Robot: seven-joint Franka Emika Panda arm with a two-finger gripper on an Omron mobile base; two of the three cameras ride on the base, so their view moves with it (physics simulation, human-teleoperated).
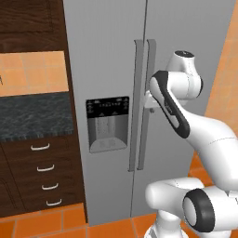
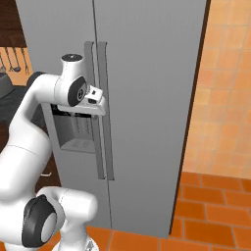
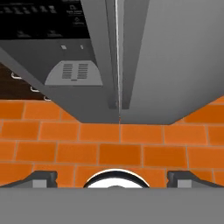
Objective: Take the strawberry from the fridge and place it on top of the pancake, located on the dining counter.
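Fridge [image 1: 107, 69] shut, both doors closed, filling centre. Water dispenser [image 1: 108, 124] in left door, beside the long vertical handles [image 1: 144, 102]. Gripper [image 3: 112, 177] just by handles, aimed down at orange tile floor [image 3: 109, 148], jaws wide, holding nothing.

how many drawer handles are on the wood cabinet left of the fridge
4, stacked in a column below the black counter: top handle, second, third, bottom. The cabinet runs past the picture's left edge beside the fridge, so more may be hidden.
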